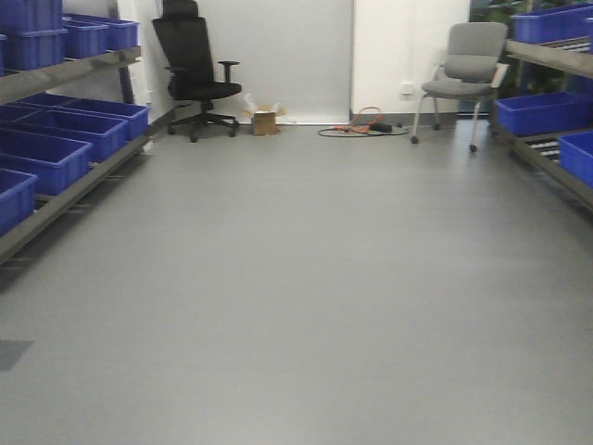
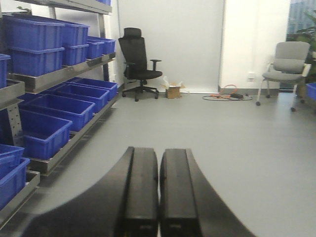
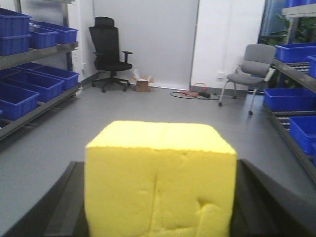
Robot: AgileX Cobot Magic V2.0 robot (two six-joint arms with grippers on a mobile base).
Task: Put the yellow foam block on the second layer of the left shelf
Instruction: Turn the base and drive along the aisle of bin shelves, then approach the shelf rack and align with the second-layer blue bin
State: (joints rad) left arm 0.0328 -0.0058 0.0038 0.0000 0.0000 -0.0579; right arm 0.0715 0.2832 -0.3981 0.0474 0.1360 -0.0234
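Observation:
The yellow foam block (image 3: pixel 159 180) fills the bottom of the right wrist view, squeezed between the two black fingers (image 3: pixel 64 207) of my right gripper (image 3: pixel 159 197), which is shut on it above the grey floor. In the left wrist view my left gripper (image 2: pixel 159 192) is shut with its two black fingers pressed together and nothing between them. The left shelf (image 2: pixel 59 76) stands along the left wall, its layers filled with blue bins (image 2: pixel 47 131). It also appears in the front view as the left shelf (image 1: pixel 69 69). Neither gripper shows in the front view.
A black office chair (image 1: pixel 195 69) stands at the back left and a grey chair (image 1: pixel 463 74) at the back right. A small cardboard box (image 1: pixel 265 120) and cables (image 1: pixel 366 125) lie by the far wall. A right shelf (image 1: pixel 547 148) holds more blue bins.

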